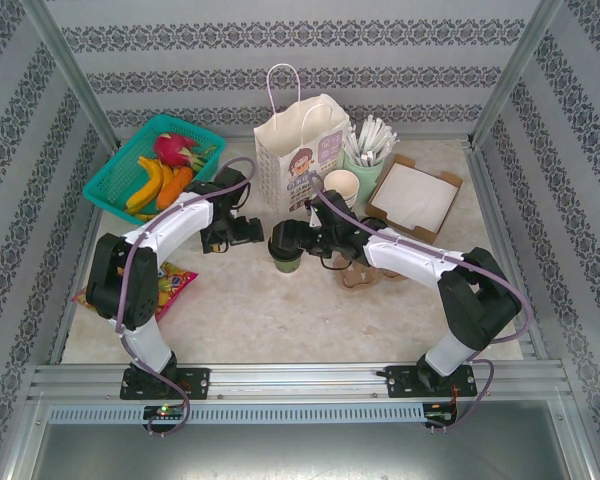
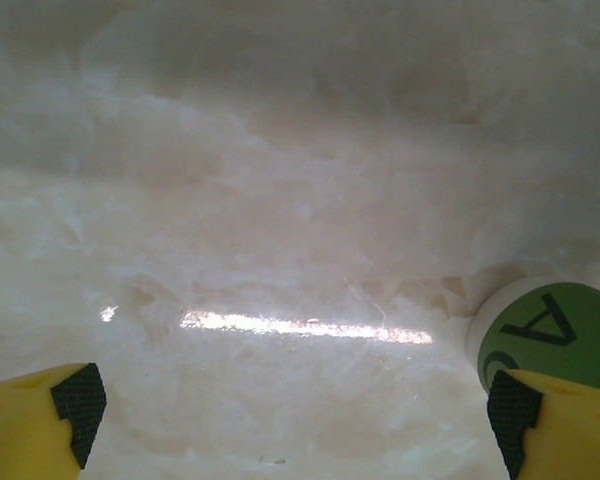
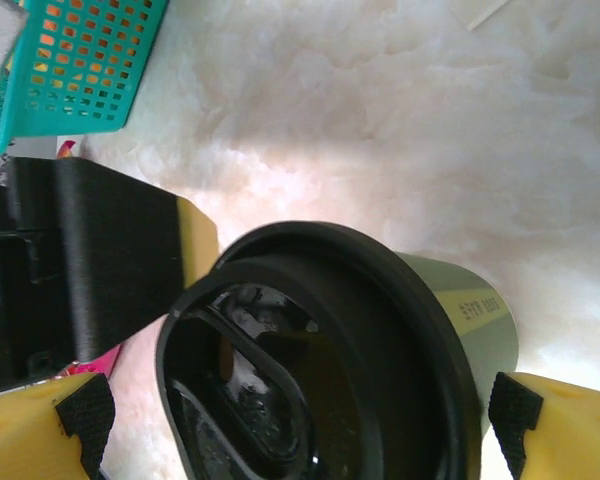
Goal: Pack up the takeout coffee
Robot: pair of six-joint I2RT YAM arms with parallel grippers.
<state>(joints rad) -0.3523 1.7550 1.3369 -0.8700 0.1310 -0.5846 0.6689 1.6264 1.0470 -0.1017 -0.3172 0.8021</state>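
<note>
Two pincers stand wide open and empty: left pincer (image 2: pixel 295 412) over bench (image 2: pixel 280 180), right pincer (image 3: pixel 298 430) straddling the coffee (image 3: pixel 450 310). Paper wall probably light, crushable; grip gently below lid (image 3: pixel 280 380).

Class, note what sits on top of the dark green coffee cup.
A round black lid sits on the coffee cup, closing its mouth. The cup's contents are covered and cannot be seen.

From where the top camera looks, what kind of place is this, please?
Probably a robot test cell staged as a café counter: aluminium frame rails around a marble-look table, a printed paper bag, and a lidded takeout coffee plus stacked cups.
</note>
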